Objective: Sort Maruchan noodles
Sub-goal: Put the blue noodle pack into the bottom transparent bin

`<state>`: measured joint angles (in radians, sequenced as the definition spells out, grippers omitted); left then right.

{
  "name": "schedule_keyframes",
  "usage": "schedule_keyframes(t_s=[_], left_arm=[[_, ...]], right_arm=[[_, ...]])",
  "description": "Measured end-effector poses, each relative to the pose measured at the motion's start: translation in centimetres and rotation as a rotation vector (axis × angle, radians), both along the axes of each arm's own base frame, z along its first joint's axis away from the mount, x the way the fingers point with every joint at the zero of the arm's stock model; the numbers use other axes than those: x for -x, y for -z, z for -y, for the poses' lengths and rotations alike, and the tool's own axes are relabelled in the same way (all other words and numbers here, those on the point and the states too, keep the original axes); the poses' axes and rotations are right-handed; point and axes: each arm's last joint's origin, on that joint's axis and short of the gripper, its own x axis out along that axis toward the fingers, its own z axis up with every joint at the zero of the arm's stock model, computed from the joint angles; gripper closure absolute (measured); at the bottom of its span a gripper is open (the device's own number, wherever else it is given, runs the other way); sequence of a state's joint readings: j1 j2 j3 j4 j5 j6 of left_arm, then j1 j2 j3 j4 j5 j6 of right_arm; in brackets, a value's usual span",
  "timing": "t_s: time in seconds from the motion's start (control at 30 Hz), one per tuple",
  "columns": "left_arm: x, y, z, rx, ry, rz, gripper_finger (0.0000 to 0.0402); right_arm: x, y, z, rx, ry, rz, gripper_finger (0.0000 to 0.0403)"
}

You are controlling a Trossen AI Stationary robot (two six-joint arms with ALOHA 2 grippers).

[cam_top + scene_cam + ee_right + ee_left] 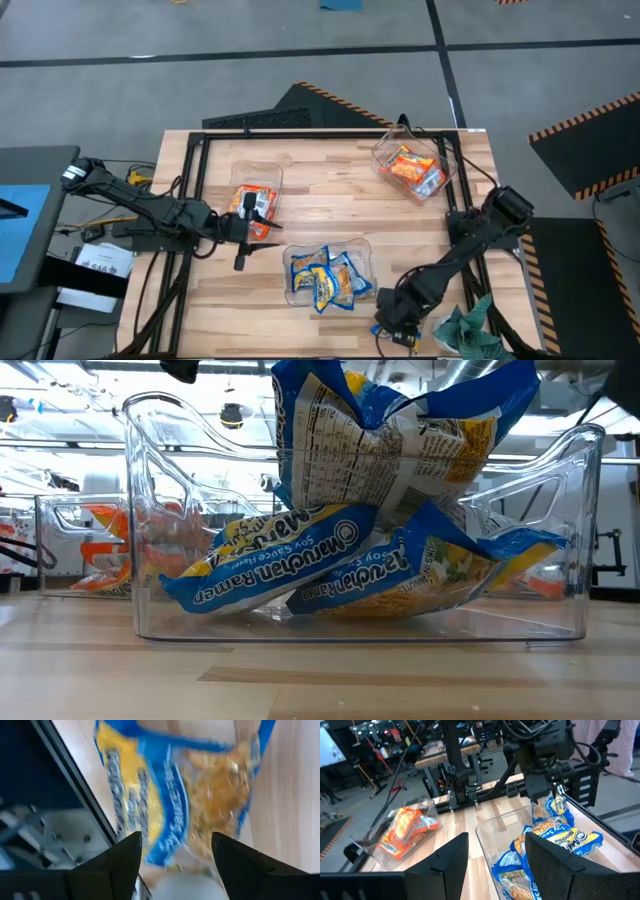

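The blue-and-yellow packets [327, 278] lie heaped in the middle tub [296, 294]: light, crinkly, slippery, probably best pinched by an edge. The right gripper [175, 855] is spread wide, empty; the left gripper [495, 865] is parted, holding nothing.

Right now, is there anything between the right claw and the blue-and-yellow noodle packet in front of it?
Nothing visible. The blue-and-yellow packet lies directly ahead of the open right claw, with no other thing between them.
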<state>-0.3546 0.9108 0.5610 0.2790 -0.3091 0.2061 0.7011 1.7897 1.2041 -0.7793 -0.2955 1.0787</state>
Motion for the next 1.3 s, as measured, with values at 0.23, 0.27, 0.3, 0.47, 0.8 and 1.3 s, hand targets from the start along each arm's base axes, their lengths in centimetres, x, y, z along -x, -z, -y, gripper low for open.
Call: schedule_keyframes(t_s=[0.23, 0.27, 0.3, 0.47, 0.8, 1.3], left_arm=[[0.0, 0.0, 0.0, 0.115, -0.021, 0.0, 0.0216], [0.0, 0.0, 0.0, 0.121, -0.022, -0.001, 0.0216], [0.0, 0.0, 0.0, 0.122, -0.022, -0.001, 0.0216], [0.0, -0.1, 0.0, 0.13, -0.024, 0.002, 0.0216], [0.0, -0.1, 0.0, 0.105, -0.024, 0.005, 0.0216], [0.0, -0.1, 0.0, 0.118, -0.024, 0.007, 0.0216]], right_arm=[[1.0, 0.0, -1.2, 0.076, 0.063, 0.04, 0.0142], [1.1, 0.0, -1.2, 0.084, 0.064, 0.049, 0.0142], [1.1, 0.1, -1.2, 0.099, 0.074, 0.058, 0.0142], [1.0, 0.1, -0.9, 0.168, 0.1, 0.1, 0.0143], [0.7, 3.0, -1.3, 0.246, 0.033, 0.036, 0.0143], [1.5, 1.3, 3.8, 0.711, -0.043, 0.024, 0.0143]])
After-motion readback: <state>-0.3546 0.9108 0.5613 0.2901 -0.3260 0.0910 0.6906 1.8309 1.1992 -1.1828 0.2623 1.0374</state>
